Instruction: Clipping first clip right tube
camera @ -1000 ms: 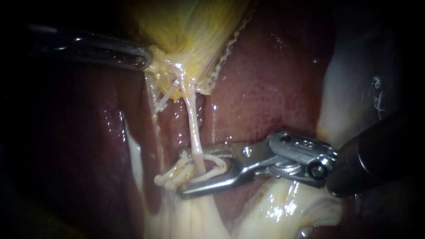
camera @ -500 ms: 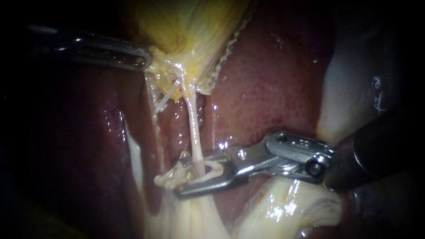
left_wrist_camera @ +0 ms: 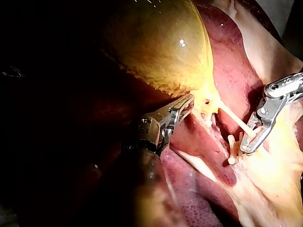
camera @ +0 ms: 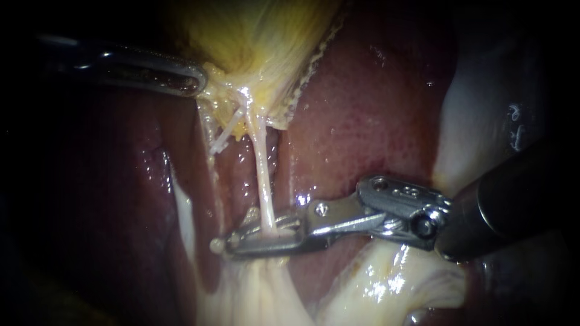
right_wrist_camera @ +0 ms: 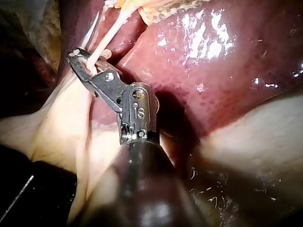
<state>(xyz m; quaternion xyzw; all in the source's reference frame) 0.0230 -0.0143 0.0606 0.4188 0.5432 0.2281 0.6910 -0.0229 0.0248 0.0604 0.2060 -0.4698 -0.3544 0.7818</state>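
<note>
The right tube [camera: 261, 175], pale and taut, runs down from the yellow gallbladder [camera: 260, 42]. My right instrument [camera: 235, 243] comes in from the right, its jaws shut across the tube's lower end with a white clip [camera: 215, 245] squeezed flat between them. The ends of other, earlier clips show past the tips. In the right wrist view the jaws [right_wrist_camera: 78, 59] pinch the tube [right_wrist_camera: 106, 40]. My left instrument [camera: 196, 81] is shut on the gallbladder's lower edge, holding it up; the left wrist view shows that grip [left_wrist_camera: 187, 103].
A short, translucent clip on the cut left tube's upper stump lies just left of the clipped tube. Dark red liver [camera: 362, 108] surrounds the tubes. Pale fatty tissue [camera: 386, 284] lies under the right instrument's shaft, and whitish tissue [camera: 483, 121] rises at the right.
The right instrument's jaws have closed on the tube, flattening the looped clip that stood open around it. The left instrument has not moved.
</note>
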